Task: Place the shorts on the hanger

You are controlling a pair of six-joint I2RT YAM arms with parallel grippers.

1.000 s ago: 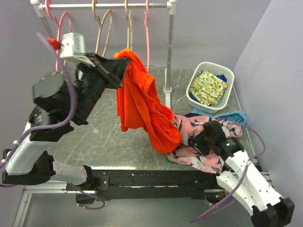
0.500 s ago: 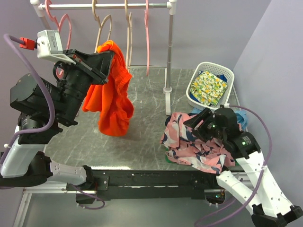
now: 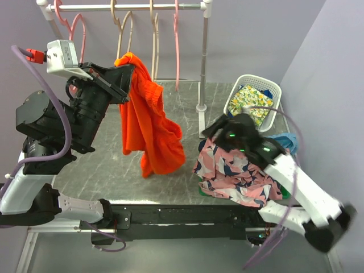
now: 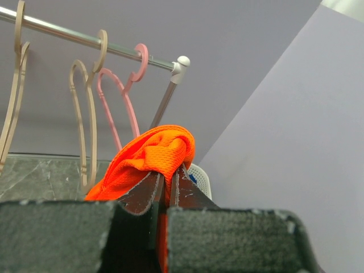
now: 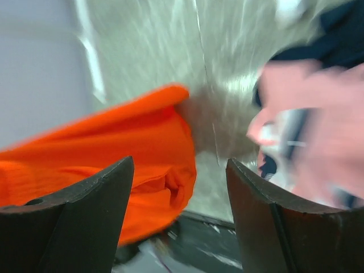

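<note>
Orange shorts [image 3: 151, 122] hang in the air from our left gripper [image 3: 126, 77], above the table [image 3: 102, 165]. We see its jaws squeezed tight on the top fold of the shorts, with almost no gap. The rest of the cloth drops down toward 6 o'clock, and we cannot tell if its end touches the table. At 1 o'clock from the shorts, the hanger [image 3: 176, 51] hangs on the rail [image 3: 131, 7], apart from them. A second pink hanger [image 3: 77, 28] hangs at 11 o'clock, with tan hangers [image 3: 126, 34] between the two. Our right gripper [image 3: 219, 128] is at 3 o'clock from the shorts, over a patterned cloth [image 3: 239, 173]. Its jaws are spread wide with nothing in them, and its view is blurry
</note>
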